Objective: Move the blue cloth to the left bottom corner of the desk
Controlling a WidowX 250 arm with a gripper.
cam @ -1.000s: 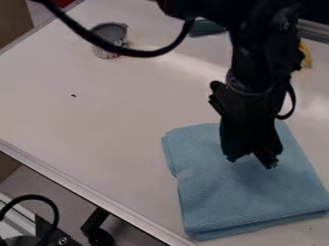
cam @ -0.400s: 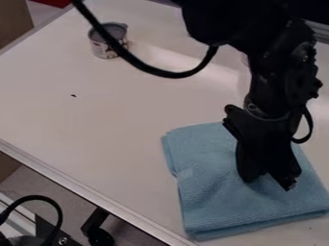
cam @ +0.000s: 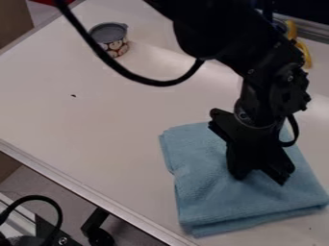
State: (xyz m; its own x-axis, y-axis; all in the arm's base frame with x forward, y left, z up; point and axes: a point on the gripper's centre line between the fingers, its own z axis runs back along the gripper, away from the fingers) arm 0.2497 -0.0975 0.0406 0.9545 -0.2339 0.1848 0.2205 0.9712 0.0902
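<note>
Toward lower right of camera view, folded blue cloth (cam: 208,204) lay flat on pale tabletop (cam: 109,144), near its front edge. Black arm (cam: 215,36) came down from top; tool (cam: 261,178) hung low over cloth's middle, could not tell whether clenched or released. Small can (cam: 117,47) with patterned side stood upright at upper left, well apart from cloth. Tiny dark speck (cam: 73,95) lay below can. Yellow thing (cam: 304,53) showed behind arm, upper right.
</note>
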